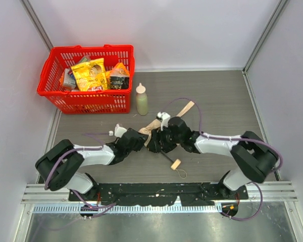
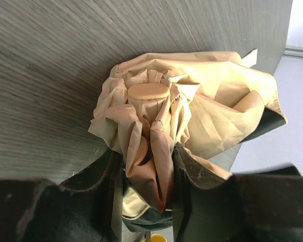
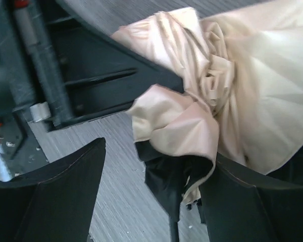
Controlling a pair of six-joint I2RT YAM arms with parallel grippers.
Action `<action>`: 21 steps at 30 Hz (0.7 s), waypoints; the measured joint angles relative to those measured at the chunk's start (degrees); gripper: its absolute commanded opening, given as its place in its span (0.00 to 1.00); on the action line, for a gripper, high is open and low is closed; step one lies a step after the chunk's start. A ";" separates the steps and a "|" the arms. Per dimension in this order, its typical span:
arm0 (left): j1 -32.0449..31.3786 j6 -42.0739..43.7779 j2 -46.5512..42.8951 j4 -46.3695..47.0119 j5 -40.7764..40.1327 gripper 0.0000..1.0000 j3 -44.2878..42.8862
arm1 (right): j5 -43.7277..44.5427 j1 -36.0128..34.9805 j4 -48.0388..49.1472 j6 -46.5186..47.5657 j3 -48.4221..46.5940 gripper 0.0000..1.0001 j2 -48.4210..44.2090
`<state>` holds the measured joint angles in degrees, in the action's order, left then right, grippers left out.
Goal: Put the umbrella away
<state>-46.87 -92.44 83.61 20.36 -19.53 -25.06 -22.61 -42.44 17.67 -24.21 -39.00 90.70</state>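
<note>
The umbrella lies crumpled at mid-table, its beige fabric bunched between both grippers. Its thin black shaft runs toward me to the pale knob handle and cord loop. In the left wrist view my left gripper is shut on a fold of the umbrella fabric near its round top cap. My right gripper is open; the umbrella fabric and its black lining rest against the right-hand finger, and bare table shows beside the other finger.
A red basket of snack packets stands at the back left. A pale green squeeze bottle stands upright just right of it, behind the umbrella. The umbrella's strap trails to the back right. Walls close in the table.
</note>
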 measured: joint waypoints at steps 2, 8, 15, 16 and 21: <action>0.00 0.04 -0.92 -3.45 0.59 0.00 -1.18 | 8.61 -4.79 -3.61 4.35 0.28 0.77 -4.50; 0.00 -0.33 -1.66 -13.27 2.67 0.00 -5.16 | 34.60 -20.90 -0.79 18.14 4.24 0.78 -8.11; 0.33 -2.58 -0.72 -16.68 4.02 0.00 -6.80 | 55.67 -29.88 10.23 29.24 4.70 0.77 3.19; 0.35 -2.93 -0.72 -17.05 4.17 0.00 -6.95 | 58.77 -30.47 11.85 30.53 4.42 0.77 5.51; 0.92 -4.68 -1.36 -18.51 5.40 0.00 -7.06 | 73.72 -32.04 18.93 33.59 -0.59 0.38 16.15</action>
<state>-45.95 -97.12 82.26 1.85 -14.13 -32.12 51.11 -74.48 36.60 9.39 -39.59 106.85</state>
